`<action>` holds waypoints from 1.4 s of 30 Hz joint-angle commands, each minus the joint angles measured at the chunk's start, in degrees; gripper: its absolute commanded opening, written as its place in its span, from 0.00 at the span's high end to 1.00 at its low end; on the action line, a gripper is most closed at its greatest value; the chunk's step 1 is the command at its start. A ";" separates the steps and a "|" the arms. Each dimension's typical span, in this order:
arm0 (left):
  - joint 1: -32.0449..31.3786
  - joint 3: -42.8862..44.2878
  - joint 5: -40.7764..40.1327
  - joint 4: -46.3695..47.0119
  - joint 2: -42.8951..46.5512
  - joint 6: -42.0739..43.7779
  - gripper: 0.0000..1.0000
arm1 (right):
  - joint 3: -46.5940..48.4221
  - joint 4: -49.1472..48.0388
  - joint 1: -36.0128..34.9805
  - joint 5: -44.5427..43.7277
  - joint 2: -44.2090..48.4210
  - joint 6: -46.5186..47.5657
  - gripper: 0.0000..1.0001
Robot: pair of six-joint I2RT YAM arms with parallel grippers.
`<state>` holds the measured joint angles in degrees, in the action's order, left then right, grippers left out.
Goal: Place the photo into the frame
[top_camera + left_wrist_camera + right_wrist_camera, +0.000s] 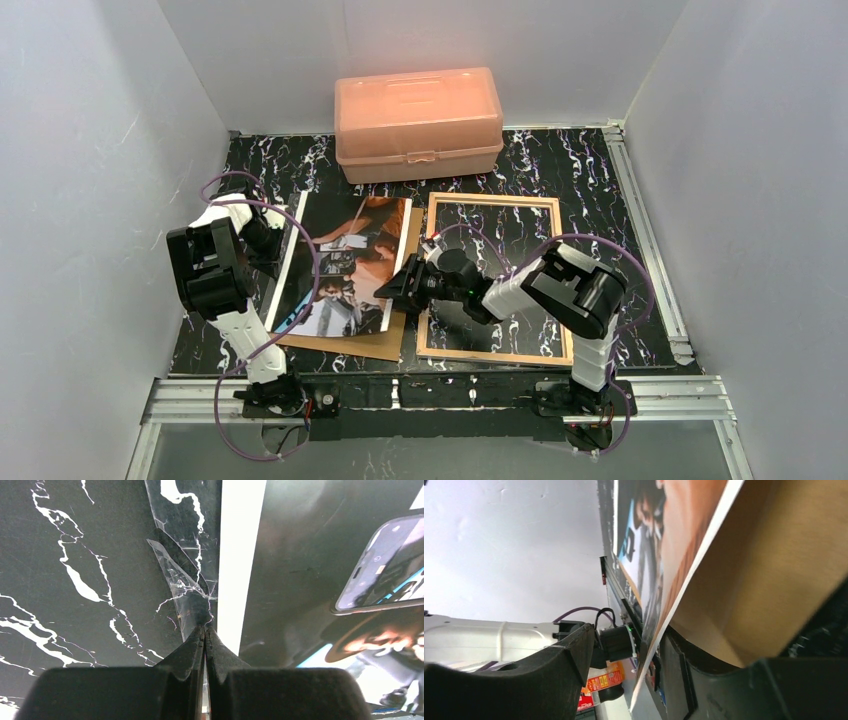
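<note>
The photo [340,265] lies face up on a brown backing board [385,343], left of the frame [493,203], which lies tan side up. My left gripper [268,240] is at the photo's left edge. In the left wrist view the gripper [205,628] is shut, its tips pinching a crinkled clear film [182,570] beside the photo's white border [240,565]. My right gripper [397,287] is at the photo's right edge. In the right wrist view the gripper [624,670] is open, with the photo's lifted edge [684,590] between its fingers, above the board [769,580].
An orange plastic box [418,122] stands shut at the back, behind the photo and the frame. Grey walls close in the left, right and back. A metal rail [640,215] runs along the table's right side.
</note>
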<state>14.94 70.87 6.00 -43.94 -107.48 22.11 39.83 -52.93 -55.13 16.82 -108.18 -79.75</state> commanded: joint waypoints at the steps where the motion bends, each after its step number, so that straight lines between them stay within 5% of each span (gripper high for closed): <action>1: -0.08 -3.14 3.80 0.55 -3.13 1.09 1.00 | 3.70 -6.26 -0.63 1.32 -1.16 0.11 0.40; 8: -0.01 -2.53 5.76 -1.22 -4.08 1.45 1.00 | 11.20 -1.80 -2.15 -0.64 -5.15 3.35 0.37; 19: 0.00 -2.49 7.48 -3.28 -2.48 2.66 1.00 | 17.09 23.09 -4.51 -7.04 -3.36 7.57 0.33; 24: 0.00 -2.84 7.83 -3.43 -2.03 2.95 1.00 | 13.17 14.93 -4.54 -8.09 -1.58 6.83 0.32; 31: 0.11 -1.82 7.35 -4.58 -1.26 3.60 1.00 | 8.27 -9.64 -3.88 -5.70 -3.76 -1.65 0.33; 42: 4.57 5.37 8.94 -10.56 0.11 5.85 0.95 | 4.76 -4.36 -3.41 -7.09 -1.37 -1.06 0.43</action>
<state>17.47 73.87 14.00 -51.55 -107.37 26.50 45.74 -56.99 -58.89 10.61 -112.20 -81.19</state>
